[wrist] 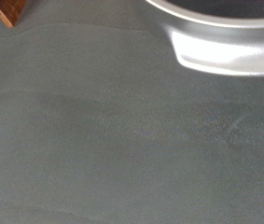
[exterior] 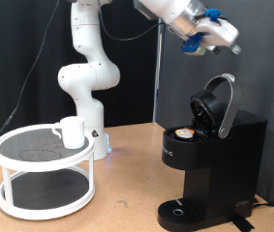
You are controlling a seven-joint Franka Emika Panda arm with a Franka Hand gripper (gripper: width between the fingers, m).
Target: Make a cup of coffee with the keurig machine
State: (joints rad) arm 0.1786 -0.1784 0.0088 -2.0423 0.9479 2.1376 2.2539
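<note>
Exterior view first: keurig machine [exterior: 209, 164] standing on the wooden tabletop [exterior: 127, 208], lid [exterior: 219, 104] hinged up and back, a small tan-topped pod [exterior: 184, 133] seated in the open chamber. Pincer [exterior: 217, 39] hanging well above the machine's raised lid, apart from it, with clear air between — grip spread open, and nothing seen between the fingers. Cup [exterior: 71, 131] far off to the machine's side, on the top shelf of a white two-tier round rack [exterior: 45, 174], near that shelf's rim closest to the machine. Open tabletop between rack and machine; drip base bare under the spout. Dark curtain [exterior: 262, 58] behind the machine.

Wrist view, by contrast — no fingers visible, only a blurred grey-green surface, a curved silver rim [wrist: 220, 47] and a wooden corner [wrist: 6, 11] at the frame's edge.
</note>
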